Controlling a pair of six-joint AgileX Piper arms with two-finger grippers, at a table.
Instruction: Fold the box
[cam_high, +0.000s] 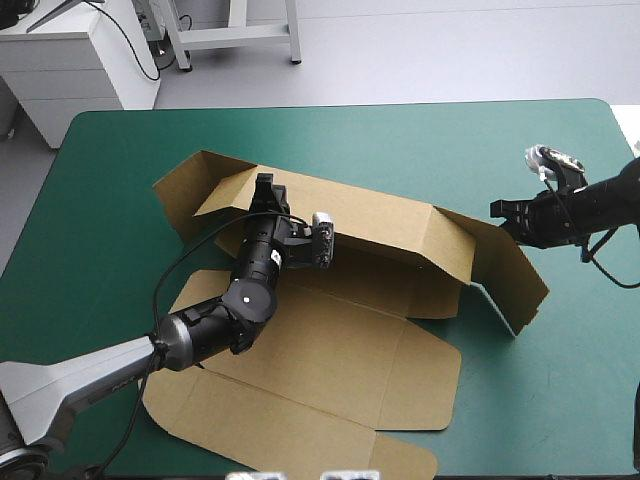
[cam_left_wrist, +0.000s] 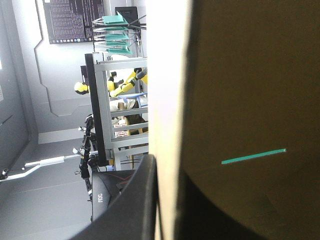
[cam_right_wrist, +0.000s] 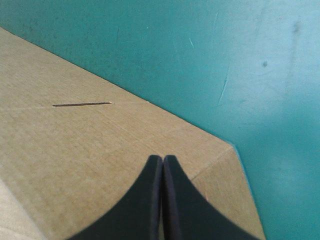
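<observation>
Box seemingly pinched by left gripper, right gripper closed at its flap.

Left pincer over box, right pincer just beside.

Beyond your bench with its teal-green cover you see a pale grey floor. A white cabinet stands near the far left corner, grey stand legs beside it.
</observation>
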